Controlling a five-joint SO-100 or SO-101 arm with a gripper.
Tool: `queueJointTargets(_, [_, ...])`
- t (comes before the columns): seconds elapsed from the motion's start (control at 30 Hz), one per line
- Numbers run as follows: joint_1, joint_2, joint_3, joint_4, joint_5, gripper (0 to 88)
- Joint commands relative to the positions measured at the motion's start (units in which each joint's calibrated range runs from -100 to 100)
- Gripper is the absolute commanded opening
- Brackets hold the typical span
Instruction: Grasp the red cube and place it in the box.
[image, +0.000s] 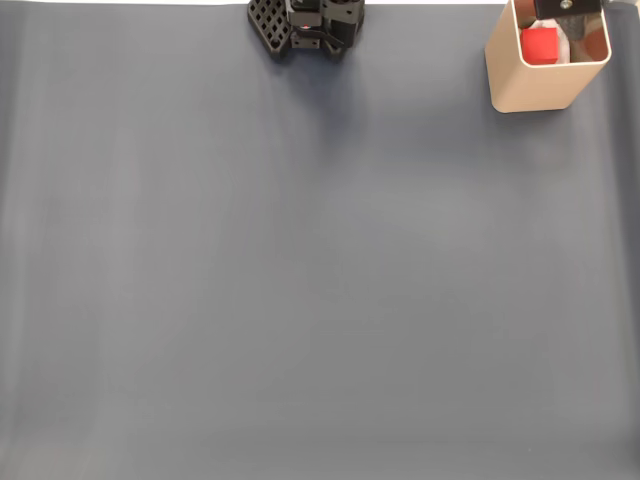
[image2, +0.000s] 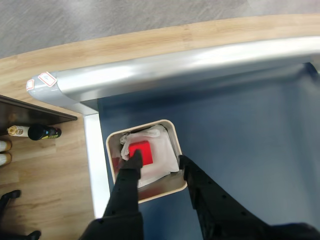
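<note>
Blue-grey mat covers the table, and most of it is bare, with lots of open room. At the top edge in the fixed view sits the black arm base. The tan box stands in the top right corner, close to the mat's edge. The red cube is inside the box, on something white.

In the wrist view, the box sits near a silver table rim with wood floor beyond. The gripper hangs over the box with its fingers spread wide. One finger overlaps the red cube in this view but does not touch it.
</note>
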Motion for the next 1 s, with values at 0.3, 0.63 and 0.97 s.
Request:
queueJointTargets(0.3, [9.6,-2.9,-1.4,-2.4,0.9,0.0])
queueJointTargets(0.63, [22.3,-3.6,-1.0,-4.2,0.9,0.0])
queueJointTargets(0.97, [38.3,-5.8,0.2,-4.2,0.8,0.0])
